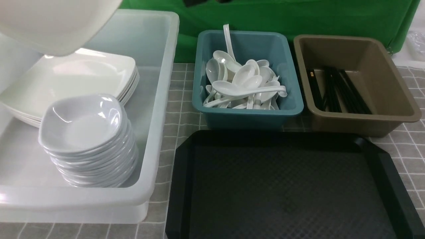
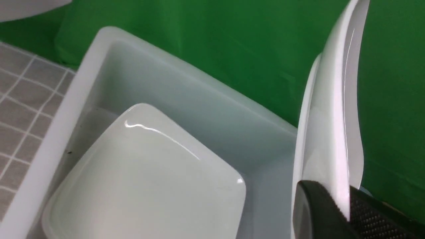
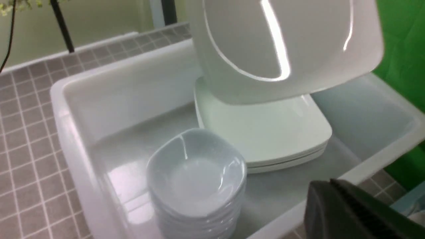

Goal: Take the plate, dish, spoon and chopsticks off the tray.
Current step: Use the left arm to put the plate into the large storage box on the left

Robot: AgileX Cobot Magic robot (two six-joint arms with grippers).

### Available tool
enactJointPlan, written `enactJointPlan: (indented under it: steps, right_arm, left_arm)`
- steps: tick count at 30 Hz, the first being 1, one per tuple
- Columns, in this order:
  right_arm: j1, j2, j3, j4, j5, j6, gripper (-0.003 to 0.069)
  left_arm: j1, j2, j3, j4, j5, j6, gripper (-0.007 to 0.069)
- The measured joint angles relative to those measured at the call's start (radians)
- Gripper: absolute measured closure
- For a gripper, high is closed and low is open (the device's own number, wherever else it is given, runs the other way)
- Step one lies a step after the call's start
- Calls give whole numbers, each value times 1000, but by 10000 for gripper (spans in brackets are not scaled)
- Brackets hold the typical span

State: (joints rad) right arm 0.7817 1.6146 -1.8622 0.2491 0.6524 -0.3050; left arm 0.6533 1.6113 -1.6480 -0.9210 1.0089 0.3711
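Above the stack of white plates point(image 1: 73, 79) in the clear bin point(image 1: 162, 99), the plate point(image 1: 56, 26) hangs tilted, its rim pinched tight in the left gripper point(image 2: 343, 202). A pile of small bowls point(image 1: 89, 142) stands just beside that stack. The right gripper point(image 3: 345, 212), jaws closed, is near the bin's rim. The tray point(image 1: 285, 186) lies before a teal tub point(image 1: 247, 113) and a brown tub point(image 1: 358, 122).

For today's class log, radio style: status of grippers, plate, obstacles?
Left gripper shut on plate, tilted above the plate stack in the tub. Right gripper shut. Nothing blocking the drop.
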Motion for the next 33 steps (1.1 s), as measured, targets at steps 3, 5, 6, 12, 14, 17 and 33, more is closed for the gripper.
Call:
enactJointPlan:
  steps: [3,5,6,12,14,17,33]
  right_arm:
    - [0,31,0,-1,-17,1,635]
    - [0,52,0,-2,-20,1,635]
    - [0,58,0,-2,-23,1,635]
    - [0,74,0,-2,-24,1,635]
    - [0,74,0,-2,-24,1,635]
    - [0,74,0,-1,-23,1,634]
    - [0,74,-2,15,21,8,631]
  left_arm:
    - [2,3,98,-11,-92,28,592]
    - [3,7,166,-41,-164,58,592]
    - [4,10,195,-58,-193,78,592]
    - [4,32,294,-130,-297,162,592]
    - [3,66,316,-182,-306,227,592]
    - [-16,112,320,-220,-307,292,592]
    - [-113,175,320,12,-463,239,524]
